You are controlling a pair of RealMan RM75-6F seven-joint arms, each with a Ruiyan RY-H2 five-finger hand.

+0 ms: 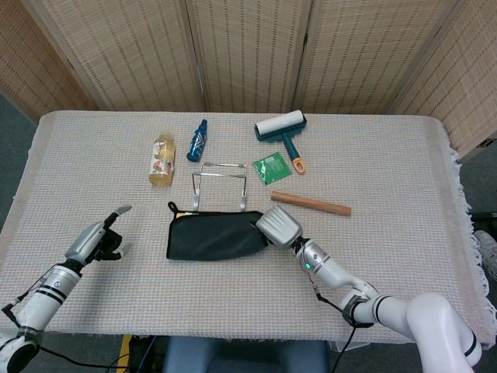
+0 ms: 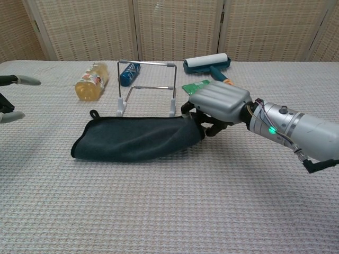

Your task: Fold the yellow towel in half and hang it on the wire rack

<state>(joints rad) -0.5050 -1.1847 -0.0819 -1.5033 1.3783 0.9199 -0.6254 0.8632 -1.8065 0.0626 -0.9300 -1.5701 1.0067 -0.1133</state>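
The towel (image 1: pixel 210 237) (image 2: pixel 132 140) looks dark, nearly black, not yellow. It lies folded into a long strip in front of the wire rack (image 1: pixel 221 165) (image 2: pixel 147 63), which stands upright just behind it. My right hand (image 1: pixel 278 225) (image 2: pixel 217 103) grips the towel's right end, which is bunched and raised a little off the table. The towel's left end, with its small loop, lies flat. Far to the left, my left hand (image 1: pixel 97 242) (image 2: pixel 6 98) hovers over the tablecloth with fingers apart, holding nothing.
Behind the rack lie a yellow bottle (image 1: pixel 161 158) (image 2: pixel 91 81), a blue bottle (image 1: pixel 197 140) (image 2: pixel 127 73), a lint roller (image 1: pixel 281 128) (image 2: pixel 209 63) and a green packet (image 1: pixel 272 167) (image 2: pixel 197 86). A wooden rod (image 1: pixel 311 203) lies right of the rack.
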